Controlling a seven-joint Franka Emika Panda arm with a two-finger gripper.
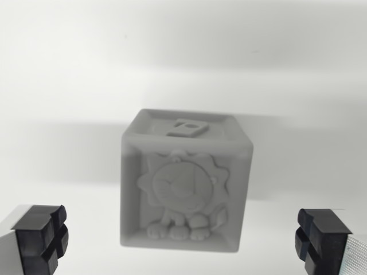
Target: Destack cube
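Wrist view shows a plain white tabletop (69, 69), then a grey moulded toy cube with a lion relief (184, 189) resting centred ahead, and the gripper (183, 243) with black-padded fingers (41, 238) spread wide, flanking the cube's lower edge without touching.

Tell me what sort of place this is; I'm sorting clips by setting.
Probably a lab or test bench, not a home: a plain white surface, a single grey toy cube with a raised lion on its face, and an open robot pincer at the bottom corners.
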